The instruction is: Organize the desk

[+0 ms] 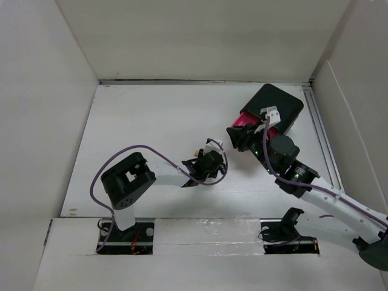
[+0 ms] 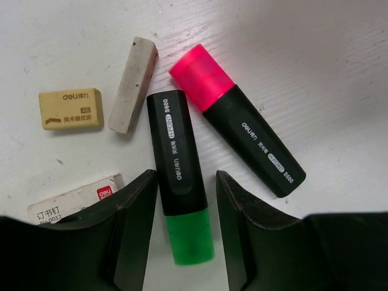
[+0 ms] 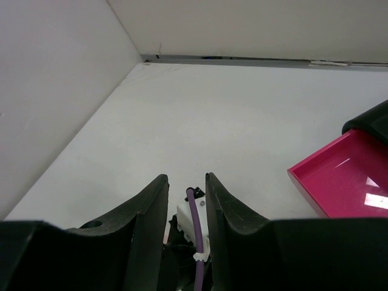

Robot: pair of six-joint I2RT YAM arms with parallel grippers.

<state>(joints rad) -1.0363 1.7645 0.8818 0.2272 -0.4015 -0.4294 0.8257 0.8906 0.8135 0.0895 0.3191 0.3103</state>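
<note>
The white desk (image 1: 151, 121) carries a small cluster of stationery under my left arm. A black highlighter with a green cap (image 2: 177, 163) lies flat on the desk. My left gripper (image 2: 186, 176) is open and straddles it, with a gap on each side. A second black highlighter with a pink cap (image 2: 242, 133) lies just to its right. My right gripper (image 3: 185, 177) is open and empty, hovering above the desk beside the open pink drawer (image 3: 345, 176). Beyond its fingers only the left arm's wrist and purple cable show.
A yellow eraser (image 2: 71, 109), a worn white eraser (image 2: 133, 85) and a white staple box (image 2: 73, 197) lie left of the highlighters. The black drawer box (image 1: 279, 104) stands at the back right with its pink drawer (image 1: 251, 121) pulled out. White walls border the desk.
</note>
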